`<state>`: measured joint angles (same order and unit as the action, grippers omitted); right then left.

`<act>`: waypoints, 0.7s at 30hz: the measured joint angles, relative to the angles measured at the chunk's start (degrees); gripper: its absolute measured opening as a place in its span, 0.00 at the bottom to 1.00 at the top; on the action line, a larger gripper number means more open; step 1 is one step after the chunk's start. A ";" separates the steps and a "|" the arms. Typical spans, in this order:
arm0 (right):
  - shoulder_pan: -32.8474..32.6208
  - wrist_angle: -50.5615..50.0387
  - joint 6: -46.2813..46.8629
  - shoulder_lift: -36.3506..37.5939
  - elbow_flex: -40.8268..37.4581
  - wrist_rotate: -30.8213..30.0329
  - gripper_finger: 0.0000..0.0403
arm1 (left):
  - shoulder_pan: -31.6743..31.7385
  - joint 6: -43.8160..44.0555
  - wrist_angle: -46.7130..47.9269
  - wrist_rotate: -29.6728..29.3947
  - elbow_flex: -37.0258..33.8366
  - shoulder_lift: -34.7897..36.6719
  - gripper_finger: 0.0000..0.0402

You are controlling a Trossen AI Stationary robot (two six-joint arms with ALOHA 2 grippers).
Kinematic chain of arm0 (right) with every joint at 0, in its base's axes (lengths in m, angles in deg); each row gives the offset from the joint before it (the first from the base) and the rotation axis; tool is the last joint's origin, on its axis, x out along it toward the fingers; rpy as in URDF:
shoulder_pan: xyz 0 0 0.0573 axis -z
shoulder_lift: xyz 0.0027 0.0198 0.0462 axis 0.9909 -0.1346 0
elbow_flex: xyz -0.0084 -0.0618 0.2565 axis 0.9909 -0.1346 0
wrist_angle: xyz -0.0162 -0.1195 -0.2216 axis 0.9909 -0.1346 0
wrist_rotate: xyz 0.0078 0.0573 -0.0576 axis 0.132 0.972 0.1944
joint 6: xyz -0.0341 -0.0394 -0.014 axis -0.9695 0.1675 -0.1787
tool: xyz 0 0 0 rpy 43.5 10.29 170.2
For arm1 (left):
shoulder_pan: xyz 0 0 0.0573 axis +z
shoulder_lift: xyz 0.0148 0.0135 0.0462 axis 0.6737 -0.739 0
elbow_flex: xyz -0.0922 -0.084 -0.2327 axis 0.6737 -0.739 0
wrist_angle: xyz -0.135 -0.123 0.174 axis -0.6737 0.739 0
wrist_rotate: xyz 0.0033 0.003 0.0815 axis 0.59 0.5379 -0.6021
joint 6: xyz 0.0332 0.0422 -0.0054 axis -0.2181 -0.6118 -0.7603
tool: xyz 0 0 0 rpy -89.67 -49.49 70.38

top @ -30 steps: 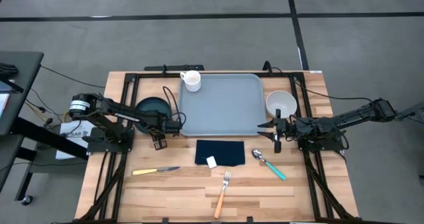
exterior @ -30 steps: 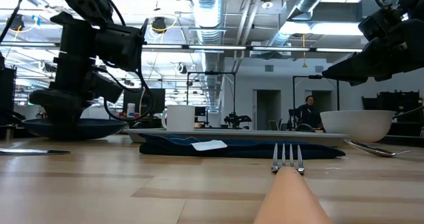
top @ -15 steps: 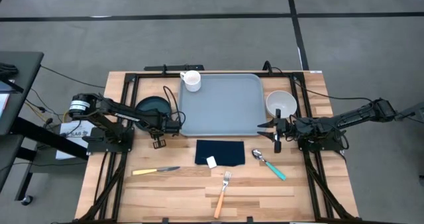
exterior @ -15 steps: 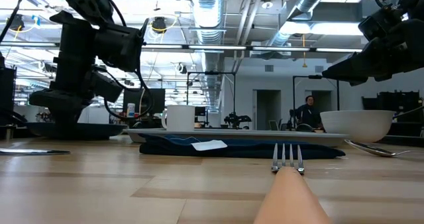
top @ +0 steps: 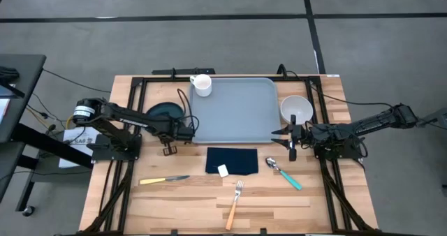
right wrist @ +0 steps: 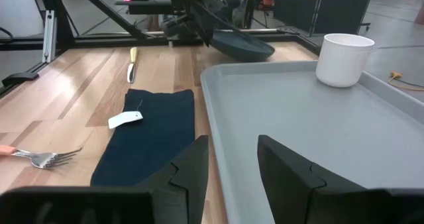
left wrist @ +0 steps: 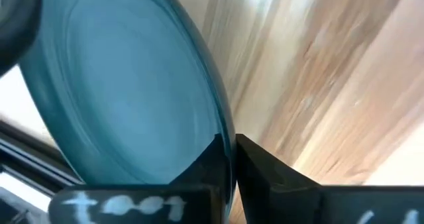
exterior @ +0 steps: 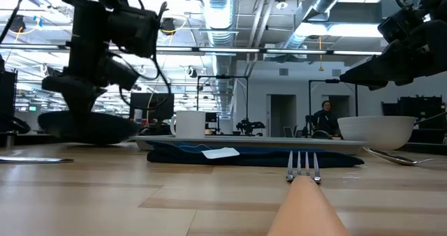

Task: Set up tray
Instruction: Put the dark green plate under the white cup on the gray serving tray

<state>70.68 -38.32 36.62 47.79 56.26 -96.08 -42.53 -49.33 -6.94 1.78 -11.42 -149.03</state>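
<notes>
The dark teal round plate [top: 162, 112] hangs tilted just left of the light blue-grey tray [top: 234, 114], with my left gripper [top: 180, 128] shut on its rim. In the low view the plate [exterior: 91, 126] sits slightly above the tabletop. A white mug [top: 201, 85] stands in the tray's far left corner. My right gripper [top: 276, 135] waits open at the tray's right near corner, holding nothing; its fingers stand apart over the tray [right wrist: 291, 118]. My left gripper pinches the plate's rim [left wrist: 224, 159] between its two fingers, one on the upper face and one on the underside, at the edge nearest the yellow-handled knife. The fingers come steeply from above. The plate [right wrist: 238, 44] is tilted; whether its low edge touches the table I cannot tell.
A white bowl [top: 296, 109] sits right of the tray. A dark navy napkin [top: 232, 160] with a white tag lies near the tray's front edge. A teal-handled spoon [top: 285, 173], an orange-handled fork [top: 235, 202] and a yellow-handled knife [top: 163, 181] lie toward the near edge.
My left gripper has shut on the plate's rim and risen. The plate, which lay flat on the table, is now raised and tilted and has shifted slightly toward the tray.
</notes>
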 joint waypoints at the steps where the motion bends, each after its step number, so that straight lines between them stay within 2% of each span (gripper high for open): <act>1: 0.00 0.00 0.00 -0.01 0.00 0.00 0.30 | -0.43 0.00 -0.06 -0.32 0.55 0.00 0.02; 6: -0.01 0.00 0.00 0.00 0.00 0.00 0.30 | -2.59 0.00 -0.03 -1.41 3.31 0.00 0.01; 13: 0.01 0.00 0.02 -0.01 0.00 0.00 0.30 | -5.80 -0.88 1.60 -6.15 5.66 0.02 0.01; 21: 0.01 0.00 0.00 -0.01 0.00 0.00 0.30 | -8.69 -10.74 0.16 -16.63 6.07 0.02 0.01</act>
<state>70.69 -38.32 36.62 47.78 56.26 -96.08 -51.21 -60.07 -6.79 -14.86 -5.36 -149.00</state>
